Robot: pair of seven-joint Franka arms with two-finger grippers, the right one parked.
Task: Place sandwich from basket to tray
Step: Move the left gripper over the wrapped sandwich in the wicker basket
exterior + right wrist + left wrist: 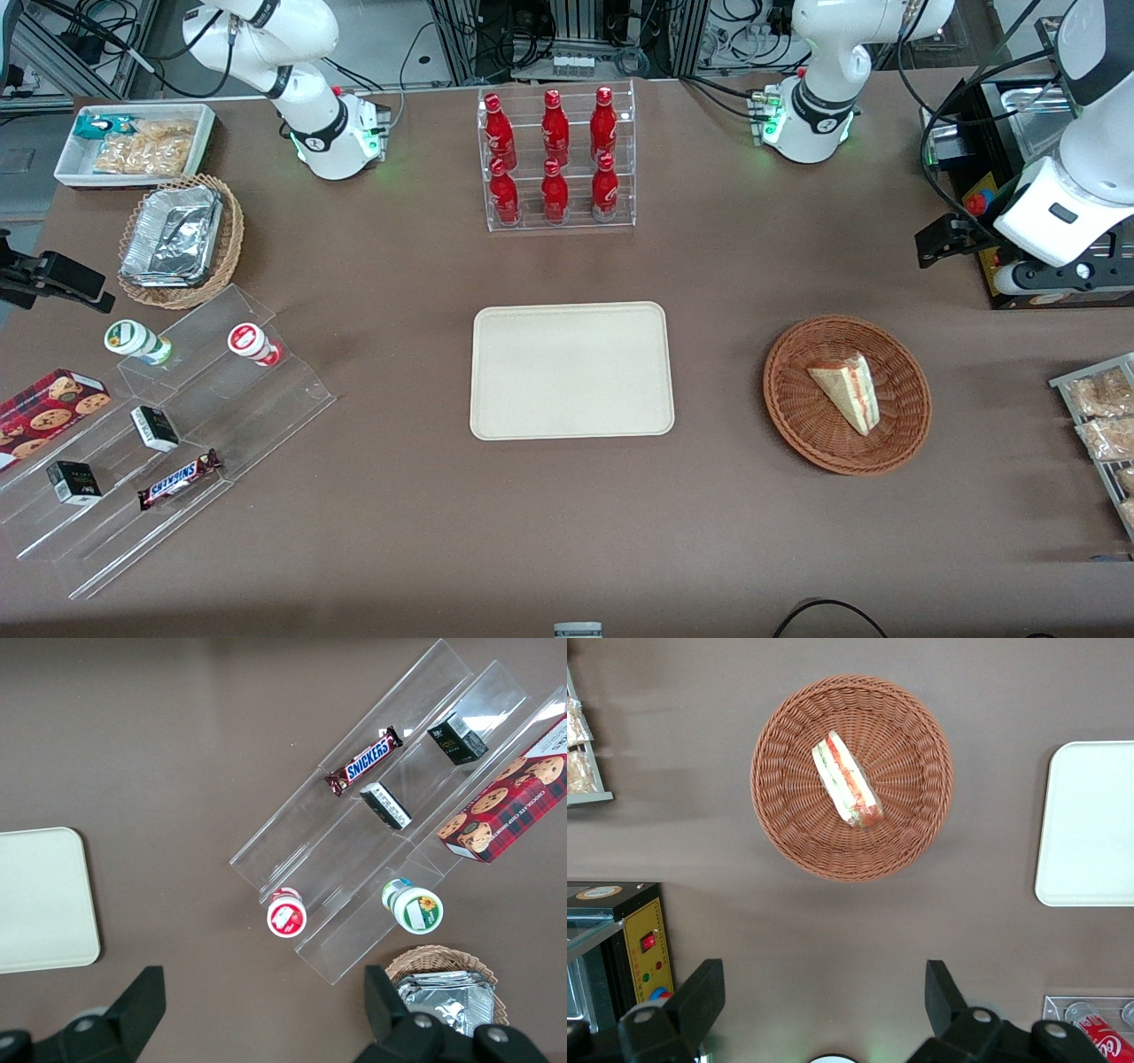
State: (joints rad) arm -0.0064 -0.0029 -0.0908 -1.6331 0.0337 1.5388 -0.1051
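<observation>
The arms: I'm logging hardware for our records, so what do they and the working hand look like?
Both arms are glossy white with black joint bands and green lights at their bases; black cables trail around the working arm. Its hand, hanging open above the table near the basket, has two black fingers.

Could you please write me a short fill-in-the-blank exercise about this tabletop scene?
1. The sandwich lies in the ____.
2. The tray holds ____ items.
3. The gripper, raised above bare table beside the basket, has its fingers ____.
4. The clear rack holds ____ red bottles.

Missing words: basket; no; open; six
</observation>
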